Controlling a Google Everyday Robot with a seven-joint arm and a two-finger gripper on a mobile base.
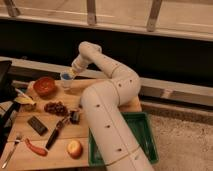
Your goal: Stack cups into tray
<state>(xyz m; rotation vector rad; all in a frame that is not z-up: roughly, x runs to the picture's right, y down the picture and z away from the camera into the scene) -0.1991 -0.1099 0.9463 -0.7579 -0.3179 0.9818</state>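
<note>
Your gripper (pixel 71 73) hangs at the rim of the small light blue cup (pixel 66 80) near the table's back edge; its hold can't be judged. The red-orange bowl (pixel 44 85) sits just beside it. The smooth white arm (pixel 107 107) covers part of the green, raised-rim tray (pixel 147 137) at the right.

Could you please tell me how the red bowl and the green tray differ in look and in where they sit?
The red bowl is round and small; the green tray is rectangular and far larger. The bowl sits on the wooden table at its far left; the tray lies at the table's right side, partly hidden by the arm. The tool, at a light blue cup, is next to the bowl and far from the tray. Both have raised rims.
</note>
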